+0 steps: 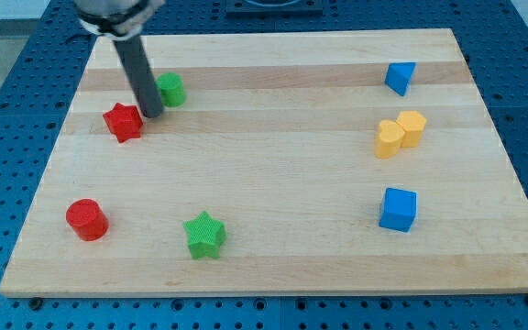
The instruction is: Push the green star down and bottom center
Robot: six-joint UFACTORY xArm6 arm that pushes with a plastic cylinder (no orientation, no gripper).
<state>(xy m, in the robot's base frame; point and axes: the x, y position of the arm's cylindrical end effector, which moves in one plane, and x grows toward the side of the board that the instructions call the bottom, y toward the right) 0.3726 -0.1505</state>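
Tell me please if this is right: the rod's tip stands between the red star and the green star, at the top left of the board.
Not quite. In the camera view my tip stands between the red star and a green round block, at the board's top left. The green star lies far off, near the bottom edge.

Wooden board carries red, green, yellow, blue blocks.

red star and green cylinder at the wooden board's upper left, red cylinder lower left; blue triangular block upper right, yellow heart touching yellow block below, blue cube lowest
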